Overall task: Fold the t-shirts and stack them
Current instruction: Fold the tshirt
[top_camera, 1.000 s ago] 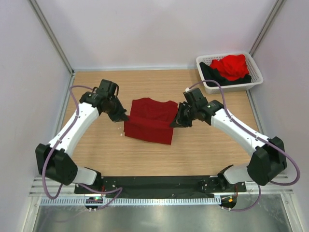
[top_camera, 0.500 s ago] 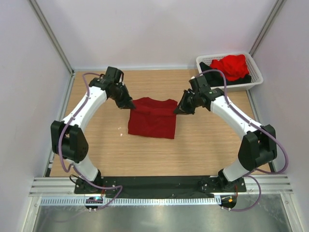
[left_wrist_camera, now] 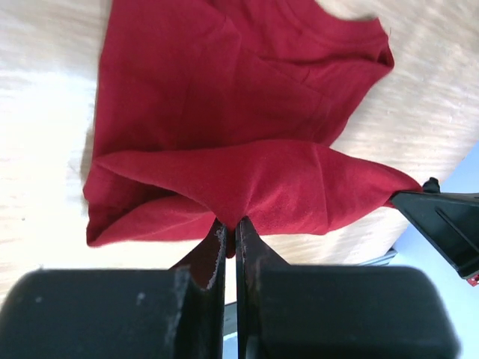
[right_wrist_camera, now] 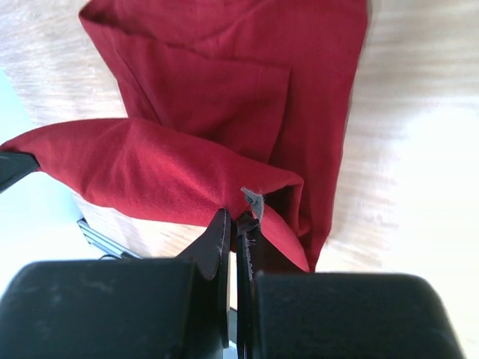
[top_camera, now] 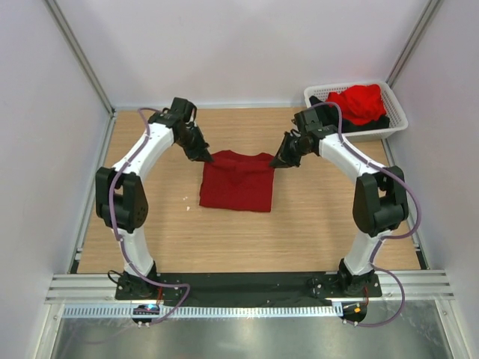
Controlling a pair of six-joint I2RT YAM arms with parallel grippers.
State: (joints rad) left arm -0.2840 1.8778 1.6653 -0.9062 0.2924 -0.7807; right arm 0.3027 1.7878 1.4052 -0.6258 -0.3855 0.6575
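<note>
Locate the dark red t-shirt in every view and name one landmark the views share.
Top external: dark red t-shirt at the centre of the table, far corners pinched by left gripper and right gripper.
Left wrist: fills the upper and middle frame.
Right wrist: covers the top and left.
Shared landmark: the lifted cloth edge stretched between both grippers.

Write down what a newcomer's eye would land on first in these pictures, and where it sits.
A dark crimson cloth t-shirt lies mid-table, its far corners pinched by the shut left gripper and right gripper. At the far right corner, a white latticed plastic basket holds a crumpled bright red shirt on a black shirt.
</note>
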